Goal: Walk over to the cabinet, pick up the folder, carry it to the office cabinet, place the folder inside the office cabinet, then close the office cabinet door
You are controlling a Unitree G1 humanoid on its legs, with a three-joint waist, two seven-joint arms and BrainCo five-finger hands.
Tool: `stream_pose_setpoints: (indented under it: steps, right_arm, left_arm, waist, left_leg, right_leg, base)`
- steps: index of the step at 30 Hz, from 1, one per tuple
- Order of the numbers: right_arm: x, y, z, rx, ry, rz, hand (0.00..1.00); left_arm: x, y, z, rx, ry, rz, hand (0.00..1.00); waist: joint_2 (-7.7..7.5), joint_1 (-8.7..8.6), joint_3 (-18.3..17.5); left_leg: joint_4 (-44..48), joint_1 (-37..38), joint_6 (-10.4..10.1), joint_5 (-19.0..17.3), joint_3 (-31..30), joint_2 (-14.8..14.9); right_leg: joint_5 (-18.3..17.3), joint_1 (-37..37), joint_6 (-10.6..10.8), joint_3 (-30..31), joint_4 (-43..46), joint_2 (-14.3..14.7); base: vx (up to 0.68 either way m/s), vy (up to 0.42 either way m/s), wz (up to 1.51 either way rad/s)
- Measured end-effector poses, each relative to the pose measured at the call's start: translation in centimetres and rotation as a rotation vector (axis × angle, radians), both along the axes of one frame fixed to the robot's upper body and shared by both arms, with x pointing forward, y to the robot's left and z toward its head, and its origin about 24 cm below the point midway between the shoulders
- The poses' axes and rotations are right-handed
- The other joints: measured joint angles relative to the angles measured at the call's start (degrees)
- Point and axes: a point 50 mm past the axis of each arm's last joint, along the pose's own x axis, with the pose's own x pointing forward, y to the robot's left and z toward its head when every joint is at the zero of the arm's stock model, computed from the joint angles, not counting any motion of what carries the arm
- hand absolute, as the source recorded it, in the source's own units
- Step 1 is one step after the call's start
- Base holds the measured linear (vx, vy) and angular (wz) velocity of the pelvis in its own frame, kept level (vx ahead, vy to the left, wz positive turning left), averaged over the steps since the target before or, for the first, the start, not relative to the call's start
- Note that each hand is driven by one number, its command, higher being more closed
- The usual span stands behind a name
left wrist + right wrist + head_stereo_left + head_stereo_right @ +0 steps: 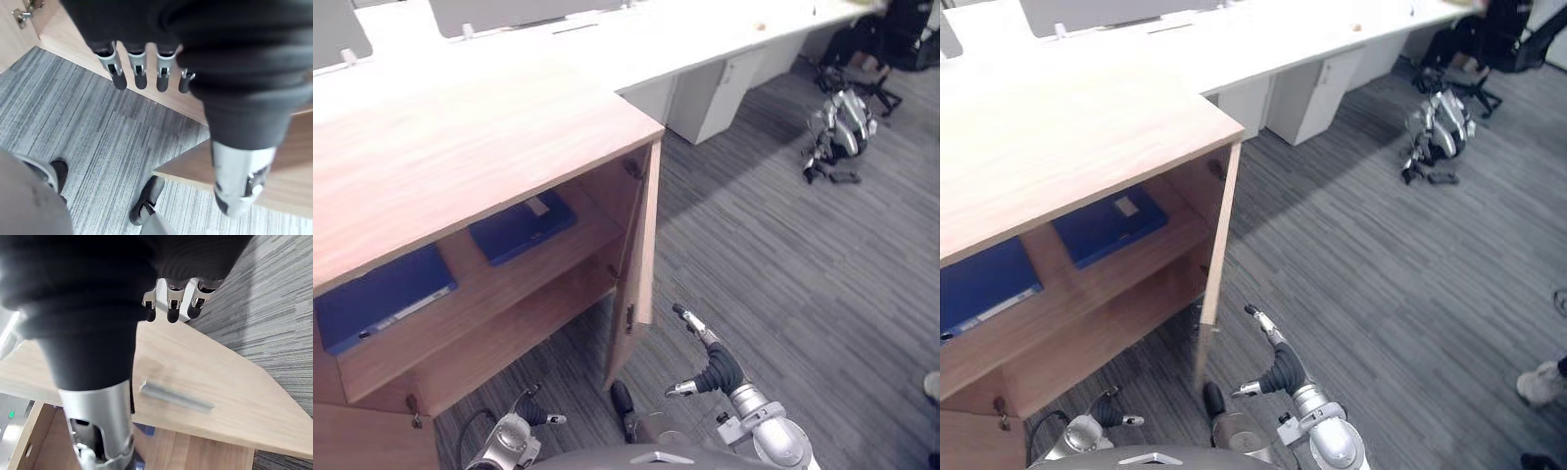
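Revealing door handle (176,398), right wrist view; eye views show shelved folder (521,227).

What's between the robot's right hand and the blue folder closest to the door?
The open light wooden cabinet door stands between the right robot hand and the flat dark blue folder on the shelf, as the left eye view shows.

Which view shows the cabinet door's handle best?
The right wrist view: the silver bar handle lies full length across the face of the door, close up. The left eye view shows the door's inner face, not the handle; the right eye view sees the door nearly edge-on.
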Motion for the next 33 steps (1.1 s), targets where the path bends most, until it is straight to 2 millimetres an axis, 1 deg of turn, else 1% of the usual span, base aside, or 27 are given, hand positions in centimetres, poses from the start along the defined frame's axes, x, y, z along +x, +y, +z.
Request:
stream_pose_setpoints:
  steps: [1,3,4,5,6,7,8,9,10,11,12,13,14,15,17,19,21,23,25,26,28,31,33]
  right_arm:
    - [0.1,0.2,0.0,0.005,-0.003,0.009,0.00]
    - [1.0,1.3,-0.2,0.018,-0.010,0.057,0.00]
    - [1.3,1.5,-0.4,0.022,-0.006,0.065,0.00]
    - [2.0,1.9,-0.8,0.019,0.002,0.084,0.00]
    - [2.8,2.2,-1.2,0.017,0.008,0.097,0.00]
    - [3.2,2.3,-1.4,0.012,0.011,0.102,0.00]
    - [3.9,2.3,-1.8,0.000,0.016,0.104,0.00]
    - [4.6,2.1,-2.0,-0.005,0.017,0.081,0.00]
    - [5.0,1.8,-2.1,-0.001,0.021,0.068,0.00]
    - [5.6,1.6,-2.4,-0.015,0.034,0.056,0.00]
    - [6.1,1.6,-2.7,-0.020,0.041,0.039,0.00]
    - [6.3,1.6,-3.0,-0.020,0.047,0.020,0.00]
    - [6.5,1.6,-3.2,-0.021,0.053,0.008,0.00]
    - [6.8,1.5,-3.6,-0.029,0.062,-0.002,0.00]
    - [7.1,1.5,-3.9,-0.033,0.075,-0.017,0.00]
    - [7.6,1.1,-4.4,-0.032,0.089,-0.069,0.00]
    - [8.0,0.9,-4.7,-0.041,0.100,-0.088,0.00]
    - [8.3,0.5,-4.8,-0.040,0.102,-0.120,0.00]
    - [8.2,0.0,-5.3,-0.030,0.119,-0.178,0.00]
    - [8.1,-0.4,-5.8,-0.033,0.141,-0.196,0.00]
    - [7.7,-0.9,-6.5,-0.025,0.173,-0.239,0.00]
    - [6.7,-1.2,-8.2,-0.015,0.258,-0.303,0.00]
    - [5.5,-1.5,-9.7,-0.012,0.329,-0.346,0.00]
  left_arm:
    - [-0.1,0.1,0.0,0.004,0.002,0.000,0.00]
    - [0.0,0.6,0.1,0.014,0.001,0.000,0.00]
    - [0.0,0.6,0.1,0.017,0.000,0.000,0.00]
    - [0.0,0.7,0.1,0.018,-0.001,0.000,0.00]
    - [0.1,0.7,0.1,0.016,-0.003,0.004,0.00]
    - [0.1,0.7,0.1,0.016,-0.005,0.005,0.00]
    - [0.3,0.7,0.2,0.014,-0.008,0.008,0.00]
    - [0.2,0.6,0.2,0.007,-0.009,0.022,0.00]
    - [0.2,0.7,0.2,0.006,-0.010,0.030,0.00]
    - [0.0,0.8,0.1,0.006,-0.006,0.042,0.00]
    - [0.0,0.9,0.1,0.006,-0.003,0.052,0.00]
    - [-0.2,0.9,0.1,0.003,0.000,0.064,0.00]
    - [-0.2,0.9,0.1,0.002,0.000,0.068,0.00]
    - [-0.7,1.2,0.0,0.000,0.008,0.096,0.00]
    - [-0.8,1.5,0.0,0.000,0.006,0.129,0.00]
    - [-1.1,1.8,0.0,0.008,0.000,0.167,0.00]
    - [-1.4,2.2,0.0,0.009,0.002,0.198,0.00]
    - [-1.7,2.3,-0.1,0.011,0.010,0.214,0.00]
    - [-2.3,2.5,-0.2,0.010,0.023,0.242,0.00]
    - [-2.4,2.6,-0.3,0.011,0.027,0.247,0.00]
    - [-2.6,2.6,-0.3,0.017,0.032,0.255,0.00]
    - [-3.0,2.6,-0.4,0.005,0.037,0.291,0.00]
    - [-3.2,2.5,-0.4,0.001,0.041,0.296,0.00]
  waist:
    - [0.00,0.09,-0.05]
    - [-0.32,1.28,-0.64]
    - [-0.43,1.59,-0.95]
    - [-0.46,2.52,-1.20]
    - [-0.23,3.42,-1.39]
    - [-0.10,3.72,-1.46]
    - [0.45,4.32,-1.68]
    - [0.72,4.96,-1.85]
    - [0.99,4.98,-1.82]
    - [1.93,5.12,-2.10]
    - [1.97,5.41,-2.16]
    - [2.41,5.62,-2.27]
    - [2.86,5.76,-2.47]
    - [3.22,6.30,-2.65]
    - [3.28,7.03,-2.70]
    - [3.26,7.51,-2.71]
    - [3.24,8.11,-2.73]
    - [3.25,8.38,-2.74]
    - [3.21,8.34,-2.77]
    - [3.19,8.16,-2.83]
    - [3.12,8.35,-2.89]
    - [3.15,8.42,-3.00]
    - [3.13,8.41,-3.17]
  left_leg:
    - [0.00,0.00,0.04,0.02,-0.62,0.00]
    - [-0.13,-0.23,0.23,0.12,-2.42,-0.16]
    - [-0.17,-0.50,0.32,0.18,-2.96,-0.26]
    - [-0.25,-0.94,0.55,0.33,-3.99,-0.45]
    - [-0.21,-1.63,0.64,0.39,-4.96,-0.63]
    - [-0.26,-1.91,0.75,0.46,-5.66,-0.84]
    - [-0.25,-2.41,0.92,0.57,-6.94,-1.06]
    - [-0.29,-2.70,1.16,0.76,-8.28,-1.35]
    - [-0.34,-2.75,1.21,0.84,-8.87,-1.44]
    - [-0.40,-3.75,1.25,0.86,-10.13,-1.56]
    - [-0.43,-3.82,1.33,0.91,-11.00,-1.72]
    - [-0.50,-4.21,1.54,1.08,-11.96,-1.91]
    - [-0.62,-4.71,1.68,1.31,-12.85,-2.03]
    - [-1.57,-4.96,1.72,2.04,-13.94,-2.33]
    - [-2.60,-4.92,1.73,2.85,-14.90,-2.61]
    - [-3.65,-4.83,1.73,4.06,-16.77,-2.92]
    - [-4.50,-4.48,1.68,4.58,-17.00,-3.03]
    - [-4.52,-4.69,1.68,4.59,-17.29,-3.06]
    - [-4.66,-4.82,1.81,4.83,-18.04,-3.32]
    - [-5.21,-4.68,1.91,5.14,-18.41,-3.68]
    - [-6.33,-4.43,2.05,5.91,-18.76,-3.93]
    - [-7.04,-4.38,2.15,6.32,-19.21,-4.35]
    - [-7.94,-4.30,2.24,6.79,-19.65,-4.72]
  right_leg:
    - [-0.17,0.33,0.00,-0.54,-0.04,-0.13]
    - [-0.74,1.04,0.06,-2.38,-0.08,-0.79]
    - [-0.80,1.04,0.08,-3.05,-0.09,-1.01]
    - [-0.79,1.14,0.15,-3.91,-0.11,-1.37]
    - [-0.68,1.13,0.49,-5.01,-0.22,-1.81]
    - [-0.73,1.15,0.60,-5.56,-0.31,-2.09]
    - [-0.75,1.20,0.66,-6.84,-0.57,-2.57]
    - [-0.77,1.71,0.71,-8.29,-0.87,-3.01]
    - [-0.78,2.06,0.72,-8.87,-1.04,-3.17]
    - [-0.83,2.36,0.78,-10.05,-1.47,-3.41]
    - [-1.02,2.86,1.04,-10.86,-1.71,-3.65]
    - [-1.37,2.96,1.54,-11.75,-1.70,-4.00]
    - [-1.44,2.94,1.57,-12.57,-1.69,-4.13]
    - [-1.59,2.94,1.70,-13.33,-1.70,-4.29]
    - [-1.68,3.08,1.80,-14.52,-1.79,-4.63]
    - [-1.93,3.47,1.95,-16.05,-1.80,-4.98]
    - [-1.94,3.79,1.96,-16.17,-1.82,-4.99]
    - [-1.95,3.83,1.98,-16.31,-1.82,-5.05]
    - [-2.10,4.07,2.18,-17.02,-1.83,-5.14]
    - [-2.15,4.19,2.25,-17.39,-1.84,-5.26]
    - [-2.19,4.16,2.30,-17.61,-1.93,-5.53]
    - [-2.30,4.18,2.48,-17.91,-2.04,-5.83]
    - [-2.20,4.26,2.63,-18.39,-2.35,-6.03]
  base:
    - [0.02,0.025,0.43]
    - [0.02,0.036,0.42]
    - [0.02,0.039,0.45]
    - [0.02,0.037,0.44]
    - [0.02,0.036,0.46]
    - [0.02,0.031,0.50]
    - [0.03,0.030,0.58]
    - [0.03,0.028,0.56]
    - [0.00,0.023,0.52]
    - [-0.02,0.008,0.44]
    - [-0.03,0.000,0.50]
    - [-0.02,-0.009,0.48]
    - [-0.02,-0.032,0.53]
    - [-0.02,-0.037,0.40]
    - [-0.02,-0.031,0.35]
    - [-0.02,-0.036,0.44]
    - [-0.04,-0.025,0.13]
    - [-0.06,-0.015,0.07]
    - [-0.05,-0.018,0.18]
    - [-0.04,-0.017,0.18]
    - [-0.04,-0.012,0.14]
    - [-0.02,-0.001,0.08]
    - [-0.01,0.001,0.10]
